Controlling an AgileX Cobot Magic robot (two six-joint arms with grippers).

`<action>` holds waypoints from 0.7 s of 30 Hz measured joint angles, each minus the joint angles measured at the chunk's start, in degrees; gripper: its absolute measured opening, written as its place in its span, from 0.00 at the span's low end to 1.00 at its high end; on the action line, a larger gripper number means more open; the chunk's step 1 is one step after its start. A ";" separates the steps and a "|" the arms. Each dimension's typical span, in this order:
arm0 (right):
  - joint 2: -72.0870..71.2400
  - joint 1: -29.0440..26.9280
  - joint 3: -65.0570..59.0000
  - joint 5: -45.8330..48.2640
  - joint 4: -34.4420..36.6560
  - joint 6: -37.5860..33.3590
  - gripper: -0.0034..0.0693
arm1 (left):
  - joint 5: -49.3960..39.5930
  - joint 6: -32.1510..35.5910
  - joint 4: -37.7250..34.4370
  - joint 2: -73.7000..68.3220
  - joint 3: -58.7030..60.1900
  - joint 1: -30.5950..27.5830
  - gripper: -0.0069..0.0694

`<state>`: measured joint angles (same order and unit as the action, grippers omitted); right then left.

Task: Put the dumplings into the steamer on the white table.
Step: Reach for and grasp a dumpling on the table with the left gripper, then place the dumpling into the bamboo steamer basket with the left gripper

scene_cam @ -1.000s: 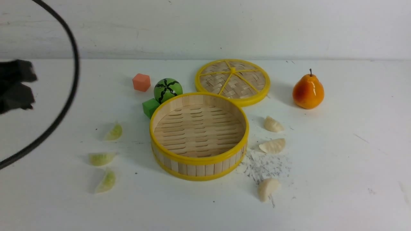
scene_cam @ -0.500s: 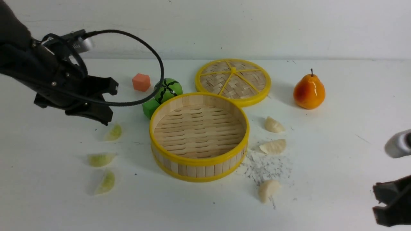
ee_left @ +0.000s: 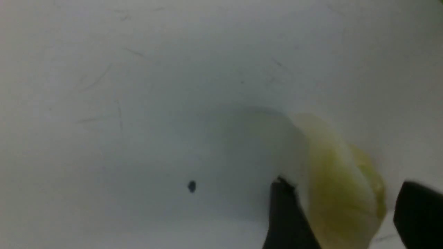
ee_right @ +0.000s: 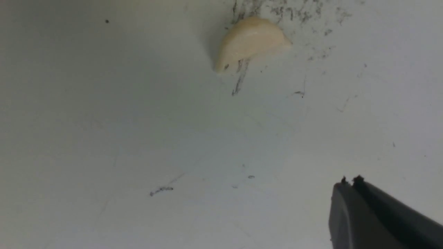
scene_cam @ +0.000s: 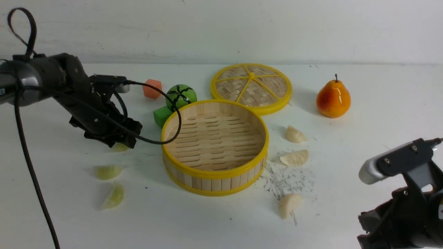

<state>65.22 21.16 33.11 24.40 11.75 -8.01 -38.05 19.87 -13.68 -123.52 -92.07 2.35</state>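
Observation:
The round bamboo steamer (scene_cam: 214,173) stands empty in the middle of the white table (scene_cam: 380,103). Left of it lie three pale green dumplings (scene_cam: 108,171), (scene_cam: 114,196), (scene_cam: 119,147). My left gripper (scene_cam: 119,140) hangs low over the farthest of them, half hiding it. In the left wrist view that green dumpling (ee_left: 339,186) sits between the spread fingers of the left gripper (ee_left: 349,211), which is open. Three cream dumplings (scene_cam: 295,134), (scene_cam: 294,157), (scene_cam: 289,204) lie right of the steamer. My right gripper (scene_cam: 363,228) is at the near right, shut and empty (ee_right: 349,180), short of the nearest cream dumpling (ee_right: 251,41).
The woven yellow-rimmed lid (scene_cam: 251,88) lies behind the steamer, touching its rim. An orange pear (scene_cam: 333,98) stands at the far right. A watermelon ball (scene_cam: 180,97), a green cube (scene_cam: 161,116) and an orange cube (scene_cam: 152,89) sit behind the steamer's left side. The left arm's cable loops over the steamer's rim.
The left arm swung in from the left, came down over the farthest green dumpling, and its jaws opened. The right arm entered at the near right, still shut.

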 joint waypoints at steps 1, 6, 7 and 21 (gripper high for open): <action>0.00 0.00 0.00 -0.08 0.06 0.00 0.04 | 1.27 0.05 0.00 -0.09 -0.09 0.00 0.61; 0.00 0.00 0.00 -0.61 0.06 -0.07 0.04 | 2.46 0.13 0.01 -0.52 -0.15 0.00 0.44; 0.00 0.00 0.00 -0.61 0.06 -0.07 0.04 | 2.46 0.13 -0.16 -0.56 -0.20 0.00 0.39; 0.00 0.00 0.00 -1.40 0.06 -0.07 0.05 | -9.60 -8.49 -18.20 7.42 -8.60 2.25 0.36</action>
<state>65.22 21.16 33.11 23.00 11.81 -8.08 -47.64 11.38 -31.87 -116.11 -100.68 4.60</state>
